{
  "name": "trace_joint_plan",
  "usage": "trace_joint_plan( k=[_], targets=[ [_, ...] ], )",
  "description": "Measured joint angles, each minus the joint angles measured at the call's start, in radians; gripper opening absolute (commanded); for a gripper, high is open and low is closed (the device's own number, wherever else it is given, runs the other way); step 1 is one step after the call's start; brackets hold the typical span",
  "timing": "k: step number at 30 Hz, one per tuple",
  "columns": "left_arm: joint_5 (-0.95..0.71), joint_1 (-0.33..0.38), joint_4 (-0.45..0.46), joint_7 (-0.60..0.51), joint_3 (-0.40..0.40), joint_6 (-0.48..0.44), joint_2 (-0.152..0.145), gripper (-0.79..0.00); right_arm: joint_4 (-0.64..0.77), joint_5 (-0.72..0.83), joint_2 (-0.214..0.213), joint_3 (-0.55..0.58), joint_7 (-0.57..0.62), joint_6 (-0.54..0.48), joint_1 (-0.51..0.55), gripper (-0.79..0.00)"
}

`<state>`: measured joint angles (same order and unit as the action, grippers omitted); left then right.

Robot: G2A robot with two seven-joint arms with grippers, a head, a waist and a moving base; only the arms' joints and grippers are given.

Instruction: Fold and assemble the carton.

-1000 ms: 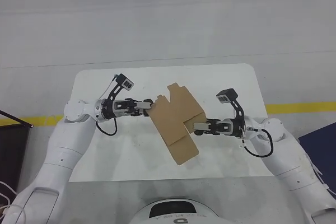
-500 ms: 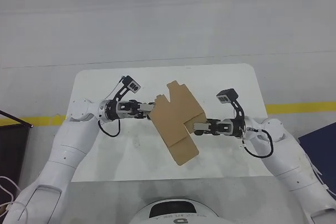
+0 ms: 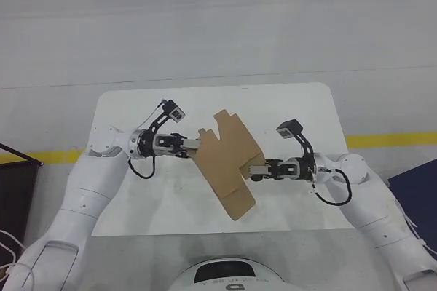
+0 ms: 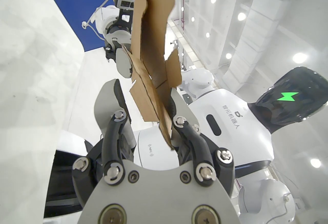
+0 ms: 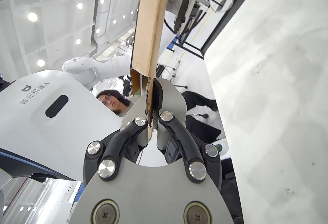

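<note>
Cardboard carton (image 3: 229, 164), flat, corrugated: right claw (image 5: 153, 96) clamped on it, left claw (image 4: 146, 98) apart.

I see white-shelled arms (image 3: 84, 193) with black cables (image 3: 131, 169) looped at the wrists, and the left gripper (image 4: 144, 85) has a grey plate (image 4: 156, 196), silver screws (image 4: 222, 155), black linkages (image 4: 112, 137) and pale fingers (image 4: 109, 99).

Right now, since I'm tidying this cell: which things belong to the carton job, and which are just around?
Job: carton, clamped by the right end effector; left end effector at its flap; table.
Not the job: black rack, blue panel, yellow floor line.
</note>
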<state>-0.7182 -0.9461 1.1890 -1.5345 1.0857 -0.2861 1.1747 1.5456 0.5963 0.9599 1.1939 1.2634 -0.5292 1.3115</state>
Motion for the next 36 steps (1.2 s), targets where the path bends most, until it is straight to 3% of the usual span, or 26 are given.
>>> trace_joint_plan(
  k=[9, 20, 30, 33, 36],
  targets=[
    [0.103, 0.011, 0.032, 0.0, -0.022, 0.0, -0.031, -0.437, -0.009, -0.013, 0.0, -0.007, 0.021, 0.023, -0.006, -0.785],
    [0.082, 0.028, 0.058, 0.016, -0.087, -0.017, -0.051, -0.44, -0.044, 0.016, 0.005, -0.03, 0.054, 0.085, -0.027, -0.785],
    [0.173, 0.042, 0.068, 0.115, -0.175, -0.115, -0.072, -0.471, -0.056, 0.02, 0.01, -0.041, 0.06, 0.096, -0.045, -0.785],
    [0.158, 0.049, 0.065, 0.126, -0.197, -0.126, -0.078, -0.514, -0.058, 0.021, 0.011, -0.043, 0.053, 0.101, -0.048, -0.785],
    [0.154, 0.057, 0.059, 0.139, -0.214, -0.139, -0.085, -0.653, -0.061, 0.021, 0.012, -0.042, 0.048, 0.106, -0.051, -0.785]
  ],
)
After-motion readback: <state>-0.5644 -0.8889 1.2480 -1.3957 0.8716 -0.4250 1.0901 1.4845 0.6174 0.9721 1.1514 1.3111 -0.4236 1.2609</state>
